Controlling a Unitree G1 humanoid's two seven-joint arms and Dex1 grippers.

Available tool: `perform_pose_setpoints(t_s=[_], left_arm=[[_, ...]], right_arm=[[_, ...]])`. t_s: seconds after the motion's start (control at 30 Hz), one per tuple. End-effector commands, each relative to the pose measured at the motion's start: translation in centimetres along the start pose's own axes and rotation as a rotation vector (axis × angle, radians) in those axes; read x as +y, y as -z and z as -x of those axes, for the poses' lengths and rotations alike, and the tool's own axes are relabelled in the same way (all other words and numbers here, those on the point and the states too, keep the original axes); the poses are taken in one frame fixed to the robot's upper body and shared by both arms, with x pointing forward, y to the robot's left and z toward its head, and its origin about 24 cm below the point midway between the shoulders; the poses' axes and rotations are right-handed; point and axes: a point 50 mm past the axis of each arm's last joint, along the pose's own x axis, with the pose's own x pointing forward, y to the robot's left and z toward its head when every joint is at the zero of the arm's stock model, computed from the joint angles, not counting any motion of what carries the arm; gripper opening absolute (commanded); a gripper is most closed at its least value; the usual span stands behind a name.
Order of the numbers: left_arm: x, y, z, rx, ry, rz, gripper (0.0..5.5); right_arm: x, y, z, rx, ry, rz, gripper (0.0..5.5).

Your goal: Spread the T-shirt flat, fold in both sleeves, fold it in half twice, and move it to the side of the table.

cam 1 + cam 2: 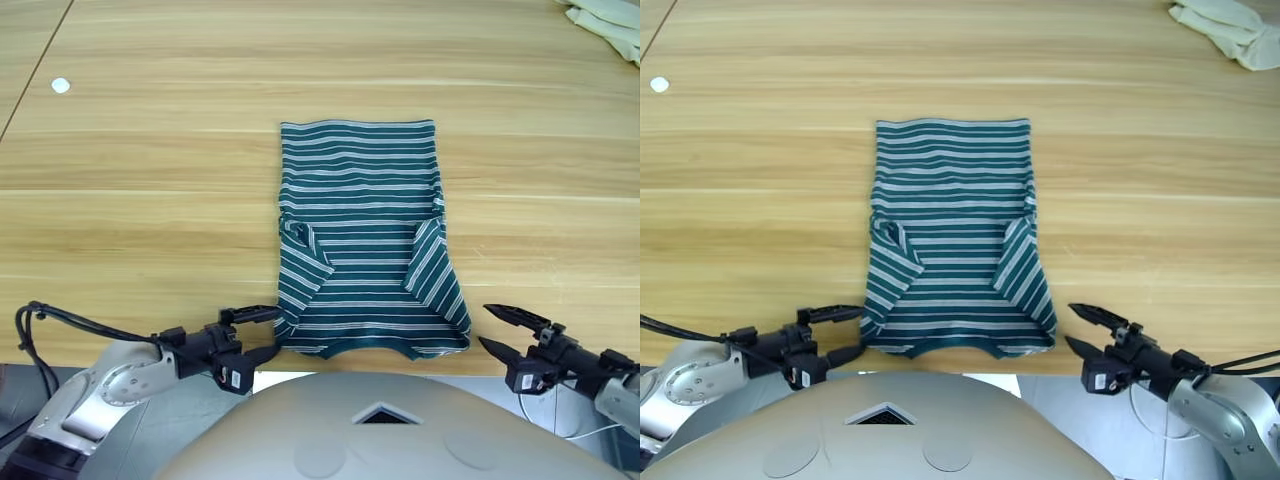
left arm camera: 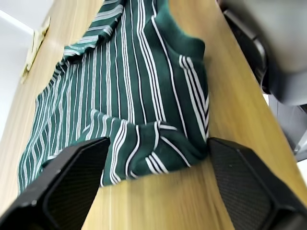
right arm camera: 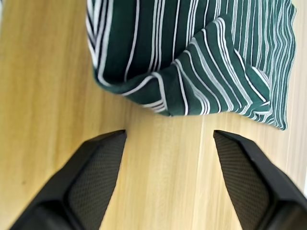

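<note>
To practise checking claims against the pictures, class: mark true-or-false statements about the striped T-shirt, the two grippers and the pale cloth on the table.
1. Both sleeves of the T-shirt are folded in over its body. True.
2. The right gripper is shut on the shirt's edge. False: it is open and apart from the shirt, beside its near right corner.
3. The left gripper is open at the shirt's near left corner. True.
4. The shirt is folded in half. False: it lies at full length.
5. A pale cloth lies at the far right of the table. True.
</note>
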Motion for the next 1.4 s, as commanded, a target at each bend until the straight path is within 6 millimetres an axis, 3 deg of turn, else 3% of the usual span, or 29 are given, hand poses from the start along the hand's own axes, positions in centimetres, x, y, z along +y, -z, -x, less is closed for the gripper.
perform_pose_setpoints(t_s=[0.03, 0.23, 0.53, 0.87, 1.0, 1.4], left_arm=[[-1.3, 1.0, -0.3, 0.054, 0.101, 0.018, 3.8], [-1.4, 1.8, -0.1, 0.1, 0.098, 0.009, 3.8], [-1.8, 1.7, -0.3, 0.097, 0.116, 0.013, 2.27], [-2.1, 1.4, -0.7, 0.077, 0.128, 0.016, 0.53], [-2.3, 1.3, -0.8, 0.073, 0.127, 0.021, 0.0], [-2.9, 1.2, -0.8, 0.075, 0.106, 0.06, 0.0]], right_arm=[[0.8, 0.2, -0.2, 0.004, -0.073, 0.009, 3.36], [0.8, -0.1, -0.3, -0.024, -0.091, 0.02, 3.36], [1.3, -1.4, -1.3, -0.11, -0.135, 0.027, 3.39], [1.3, -1.5, -2.0, -0.133, -0.161, 0.047, 3.39], [1.1, -1.2, -2.2, -0.139, -0.146, 0.05, 2.64], [0.1, -0.7, -1.9, -0.102, -0.071, 0.026, 0.51]])
